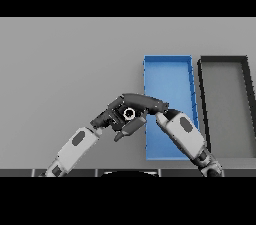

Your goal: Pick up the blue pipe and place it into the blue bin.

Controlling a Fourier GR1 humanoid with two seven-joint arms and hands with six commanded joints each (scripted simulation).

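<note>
Both arms meet near the middle of the grey surface, and it's a bit of a tangle to read. The right hand reaches in from the lower right, lying across the near-left edge of the blue bin, dark and stretched out toward the left. The left hand comes up from the lower left and sits right against it, just under and to the left of the right hand, with the right hand's thumb hanging down there.

Honestly, I can only spot the blue pipe end-on. No blue shows between or under the hands. There's a small pale ring where the two hands touch, and that's the end of the pipe. Which hand is closed around it, or whether both are, I can't tell. The fingers of the two hands are too dark and overlapped to read.

Beyond the blue bin, further from the right hand, a dark bin sits alongside it, touching or nearly so.

My guess at the step: the pipe is at the hand-over stage, passing from the left hand to the right, with the right hand already at the rim of the blue bin. The next move would need the left hand to let go, then the right hand shifted away from it, further over the bin's open middle, then the fingers eased off.
</note>
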